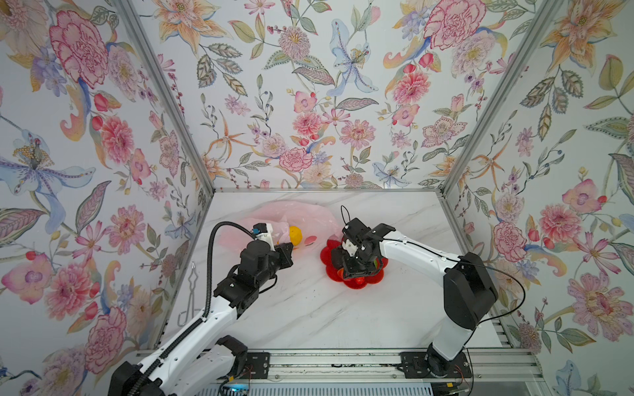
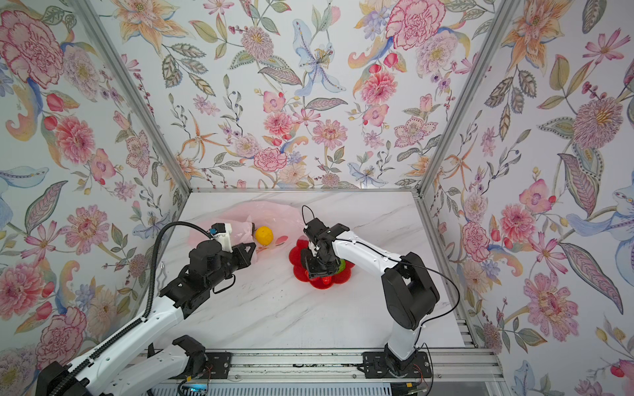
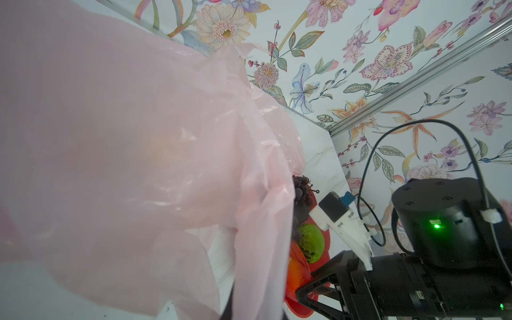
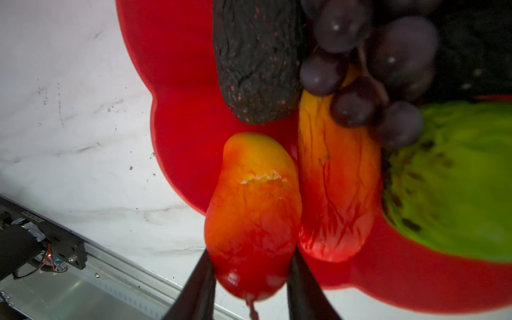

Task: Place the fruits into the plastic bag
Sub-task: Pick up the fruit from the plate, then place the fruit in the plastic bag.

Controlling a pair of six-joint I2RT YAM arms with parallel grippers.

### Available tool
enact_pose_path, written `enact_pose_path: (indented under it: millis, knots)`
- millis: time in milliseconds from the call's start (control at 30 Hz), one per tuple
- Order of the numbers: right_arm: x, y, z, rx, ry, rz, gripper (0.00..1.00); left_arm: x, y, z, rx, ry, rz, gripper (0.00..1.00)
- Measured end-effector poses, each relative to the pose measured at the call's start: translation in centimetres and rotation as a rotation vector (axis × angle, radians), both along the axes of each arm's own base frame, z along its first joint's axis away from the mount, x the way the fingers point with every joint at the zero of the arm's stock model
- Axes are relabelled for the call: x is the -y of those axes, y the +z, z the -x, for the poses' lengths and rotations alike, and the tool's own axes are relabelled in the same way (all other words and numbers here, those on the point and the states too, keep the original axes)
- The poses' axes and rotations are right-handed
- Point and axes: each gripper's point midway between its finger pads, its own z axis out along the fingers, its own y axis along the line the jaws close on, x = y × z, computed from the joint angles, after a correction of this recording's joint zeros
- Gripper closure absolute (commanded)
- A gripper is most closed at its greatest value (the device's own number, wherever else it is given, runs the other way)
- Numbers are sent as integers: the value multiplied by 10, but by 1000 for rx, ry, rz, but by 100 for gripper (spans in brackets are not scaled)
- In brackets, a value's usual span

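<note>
Black right gripper [image 4: 250, 260] fingers pinch the red-orange elongated toy fruit [image 4: 252, 210] at the red flower-shaped plate [image 4: 177, 110] rim; the purple grapes [image 4: 357, 108] beyond blur. Pressed together, the left gripper [image 1: 287, 249] grips the translucent pink plastic bag [image 3: 124, 152] on the tabletop [image 1: 326, 308], fingertips hidden by film; a yellow ribbed fruit [image 1: 295, 235] shows at its mouth.

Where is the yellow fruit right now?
In both top views the yellow fruit sits among the folds of the pink bag, just past the left gripper and left of the red plate.
</note>
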Motion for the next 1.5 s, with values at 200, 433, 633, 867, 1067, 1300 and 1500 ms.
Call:
enact_pose_path:
  millis: [200, 433, 633, 867, 1067, 1300, 1500]
  knots:
    - [10, 44, 1, 58, -44, -104, 75, 0, 1, 0, 2, -1, 2, 100]
    - [-15, 91, -5, 110, -25, -278, 75, 1, 1, 0, 5, -5, 5, 100]
    - [-66, 105, -42, 114, -28, -445, 76, 4, 4, 0, 11, -18, 16, 100]
    - [-130, 81, -93, 88, -18, -532, 76, 5, 7, -1, 15, -17, 36, 100]
    - [-180, 64, -125, 81, -4, -607, 73, 6, 7, -4, 11, -16, 43, 100]
    - [-223, 46, -154, 84, -22, -662, 52, 13, 8, -8, 1, -37, 48, 100]
    - [-226, 39, -159, 69, -45, -662, 42, 14, 11, -10, 5, -37, 51, 100]
